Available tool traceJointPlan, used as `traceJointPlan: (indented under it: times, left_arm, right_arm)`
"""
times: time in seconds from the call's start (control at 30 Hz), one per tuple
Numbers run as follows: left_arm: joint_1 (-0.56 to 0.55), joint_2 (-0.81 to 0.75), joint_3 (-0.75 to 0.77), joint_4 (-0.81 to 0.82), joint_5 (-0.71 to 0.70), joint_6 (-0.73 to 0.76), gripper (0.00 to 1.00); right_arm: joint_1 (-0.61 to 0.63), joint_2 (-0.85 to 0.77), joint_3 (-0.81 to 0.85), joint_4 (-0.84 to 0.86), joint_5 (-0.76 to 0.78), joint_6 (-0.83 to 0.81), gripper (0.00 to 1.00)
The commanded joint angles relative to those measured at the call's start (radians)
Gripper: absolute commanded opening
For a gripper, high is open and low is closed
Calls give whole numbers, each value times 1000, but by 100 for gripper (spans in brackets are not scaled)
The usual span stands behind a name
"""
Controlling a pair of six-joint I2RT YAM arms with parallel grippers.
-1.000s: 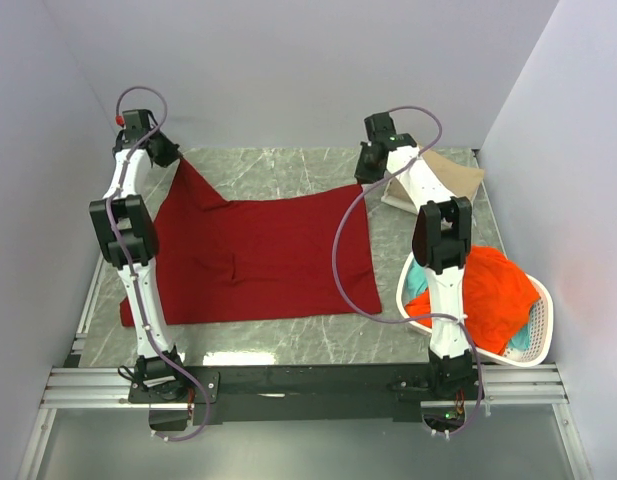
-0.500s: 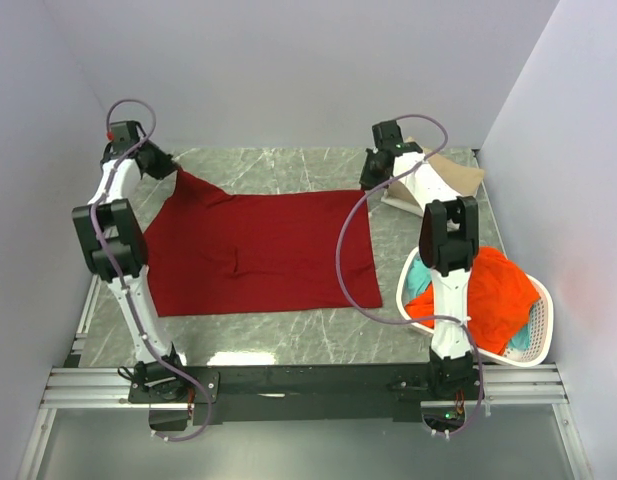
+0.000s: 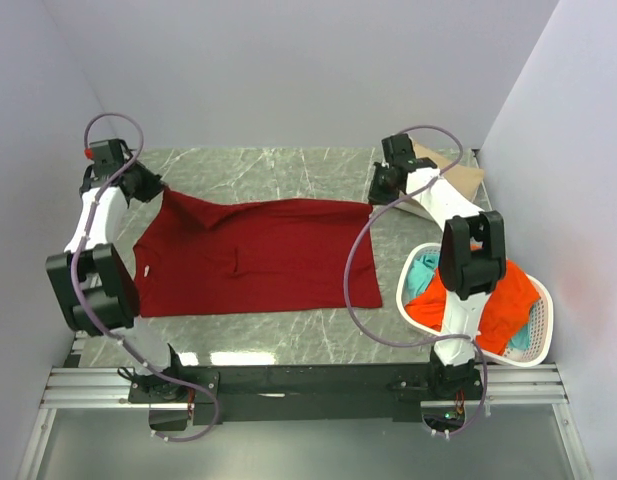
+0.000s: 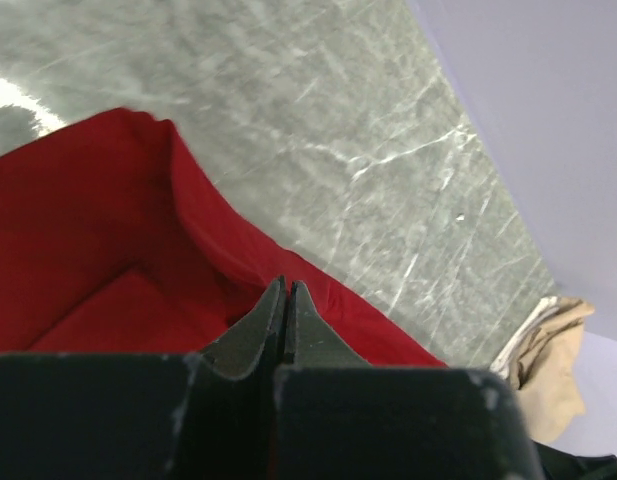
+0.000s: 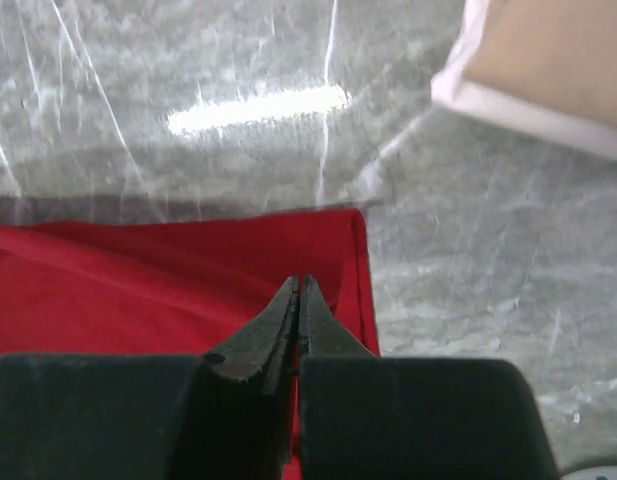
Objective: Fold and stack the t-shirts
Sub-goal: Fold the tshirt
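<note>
Teal shirt [image 3: 420, 272] mostly buried under orange-red shirt [image 3: 493, 295]; right arm [image 3: 472, 258] crosses both. Tan shirt [image 5: 553, 60] clipped at right-wrist frame corner, blurry, possibly folded.

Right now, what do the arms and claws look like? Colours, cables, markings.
Both match: the left arm and right arm have white links with boxy black joint housings. A mauve cable loops along each. The left claw and right claw are black, with tapered fingers toothed inside. A small red spot sits by the left wrist.
</note>
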Motion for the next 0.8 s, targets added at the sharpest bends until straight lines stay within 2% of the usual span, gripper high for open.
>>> traceJointPlan:
  times: [0.0,0.23,0.47,0.77]
  left_arm:
    - [20,-92,-74,-26,-48,43,0]
    - [44,-282,-204,-49,-51,43,0]
    - [78,-374,-267,-87,13,42,0]
    - [109,-445,-327,-132,9,68,0]
  right_arm:
    - [0,-82,-81,45,24,2,0]
    - [8,-171,-216,62,33,20,0]
    - [28,-223,-317,59,59,28,0]
    - [55,-272,-411,59,99,43,0]
